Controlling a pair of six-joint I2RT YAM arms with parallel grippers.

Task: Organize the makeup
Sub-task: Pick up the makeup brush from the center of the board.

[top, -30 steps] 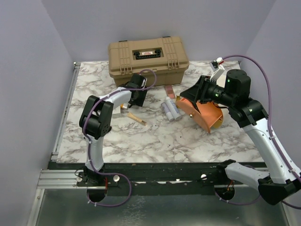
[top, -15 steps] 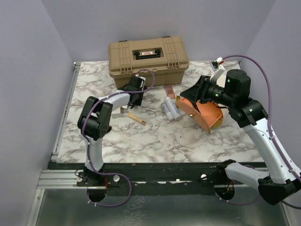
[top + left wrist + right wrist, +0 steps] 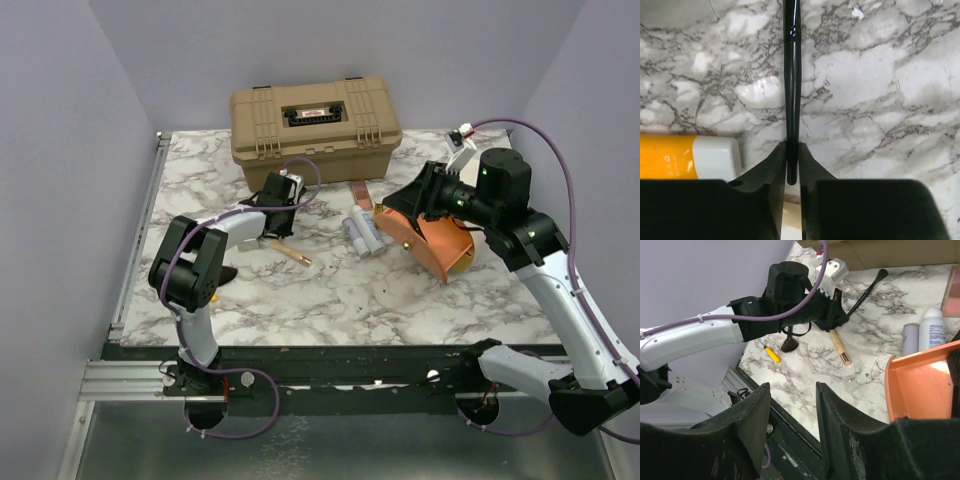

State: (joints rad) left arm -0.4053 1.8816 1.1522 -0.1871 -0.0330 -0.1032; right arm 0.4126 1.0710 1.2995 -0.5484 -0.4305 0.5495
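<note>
- L end effector point(image 3: 792, 155): jaws pinched narrow on the thin handle of a black brush point(image 3: 792, 75), low over the desk point(image 3: 880, 75). The handle runs straight out ahead of the fingers. Can't tell if the far tip touches the desk.
- Orange tube point(image 3: 670, 162), white cap, lies flat on the desk just beside the L-hand finger.
- R end effector point(image 3: 792, 395): jaws part-way apart, nothing seen betw. them. The cream-and-orange pouch point(image 3: 920, 385) is just beside it, tilted, mouth twd the L arm.
- Tan-handled brush point(image 3: 290, 250) lies flat on the desk near the L end effector.
- Pale tubes point(image 3: 362, 232) lie side by side betw. the arms, just L of the pouch. A pink makeup palette sits beyond them, near the tan hard case point(image 3: 315, 120) at the back of the desk.
</note>
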